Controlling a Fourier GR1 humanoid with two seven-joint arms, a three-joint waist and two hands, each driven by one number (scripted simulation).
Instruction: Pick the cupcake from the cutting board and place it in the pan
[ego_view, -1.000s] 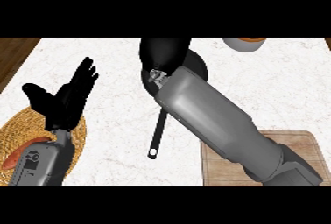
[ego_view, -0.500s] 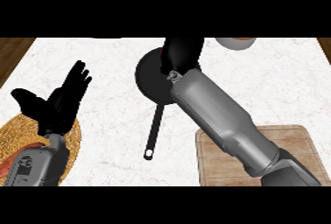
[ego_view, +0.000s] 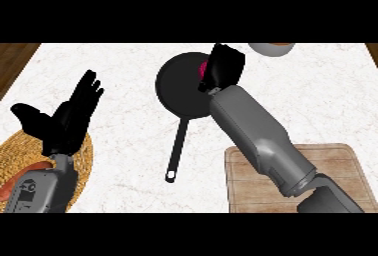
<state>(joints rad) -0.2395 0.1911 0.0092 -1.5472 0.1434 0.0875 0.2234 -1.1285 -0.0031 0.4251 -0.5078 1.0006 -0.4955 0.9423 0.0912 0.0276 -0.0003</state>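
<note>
Since half a second ago, your right hand (ego_view: 224, 67) has slid toward the pan's far right rim, uncovering most of the black pan (ego_view: 181, 92), whose handle points down toward you. You can see a pink sliver of the cupcake (ego_view: 204, 69) beside the hand's fingers, over the pan's right part; whether the fingers still clasp it you cannot tell. Your left hand (ego_view: 65, 120) rests open, fingers spread upward, above the woven mat (ego_view: 87, 160). Behind your right forearm lies the cutting board (ego_view: 336, 170). A bowl (ego_view: 270, 48) sits at the far edge.
</note>
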